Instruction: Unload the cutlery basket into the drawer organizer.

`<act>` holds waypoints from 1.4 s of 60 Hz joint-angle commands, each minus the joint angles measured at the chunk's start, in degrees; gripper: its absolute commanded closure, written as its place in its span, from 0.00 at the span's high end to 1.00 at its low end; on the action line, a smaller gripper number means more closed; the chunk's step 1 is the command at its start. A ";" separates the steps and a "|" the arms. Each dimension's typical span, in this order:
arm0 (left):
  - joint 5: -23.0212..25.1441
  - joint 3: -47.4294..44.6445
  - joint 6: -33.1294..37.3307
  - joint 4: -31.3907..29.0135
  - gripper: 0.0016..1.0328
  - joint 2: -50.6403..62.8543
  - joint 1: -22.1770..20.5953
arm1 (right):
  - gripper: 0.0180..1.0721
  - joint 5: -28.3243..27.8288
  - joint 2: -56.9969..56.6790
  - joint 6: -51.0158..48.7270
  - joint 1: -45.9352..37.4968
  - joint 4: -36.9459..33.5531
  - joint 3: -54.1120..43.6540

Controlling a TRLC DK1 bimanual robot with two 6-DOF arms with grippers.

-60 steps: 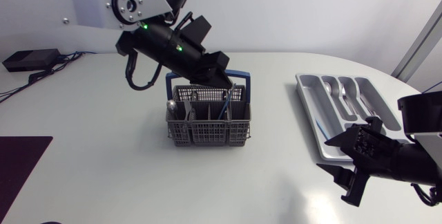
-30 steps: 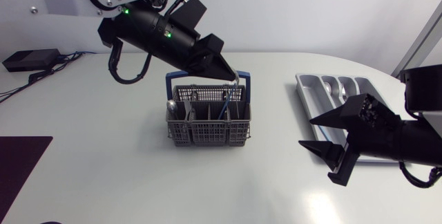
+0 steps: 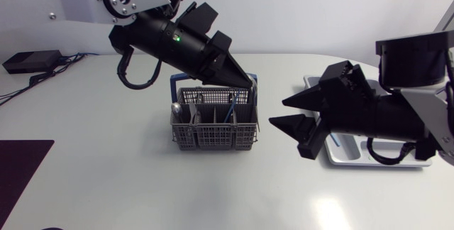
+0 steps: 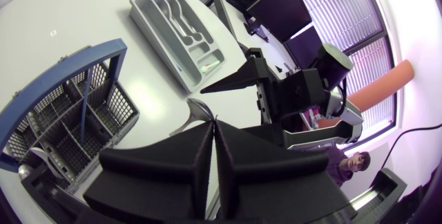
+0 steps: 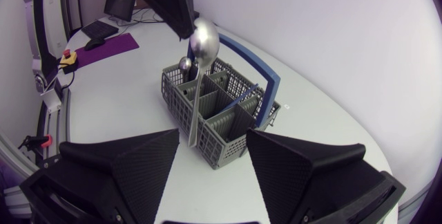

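White tabletop (image 3: 106,180), seen from above: the left gripper (image 3: 246,81) hangs over the back rim of the cutlery basket (image 3: 213,127), jaws pressed together on a spoon (image 5: 204,41) (bowl up, handle pointing down toward the basket's compartments). A second ago the gripper sat lower, down at that rim; it has since risen, and the spoon has come up with it. Inside the basket are a second spoon (image 3: 175,107) at its left end and a blue-handled piece (image 3: 231,109) toward its right. Just right of the basket, the right gripper (image 3: 278,113) now points at it, jaws wide apart with nothing between them. A second ago it waited well to the basket's right, beside the drawer organizer (image 3: 340,160), which its arm now largely hides. Sorted cutlery (image 4: 181,18) already lies in the organizer. The inward swing suggests a handover: the spoon looks set to pass from left to right for the trip to the organizer, with the basket's remaining pieces yet to follow.
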 commanded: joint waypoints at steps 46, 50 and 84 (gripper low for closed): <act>3.90 -3.75 -16.71 16.26 0.07 -1.67 3.06 | 0.43 35.91 6.30 0.32 19.91 34.62 -10.19; 3.90 -4.37 -17.42 17.23 0.07 -2.03 3.06 | 0.39 38.10 8.23 -0.38 20.17 36.56 -9.66; 3.90 -6.56 -19.62 19.87 0.07 -2.46 3.15 | 0.29 41.97 13.15 -0.38 19.82 39.11 -4.74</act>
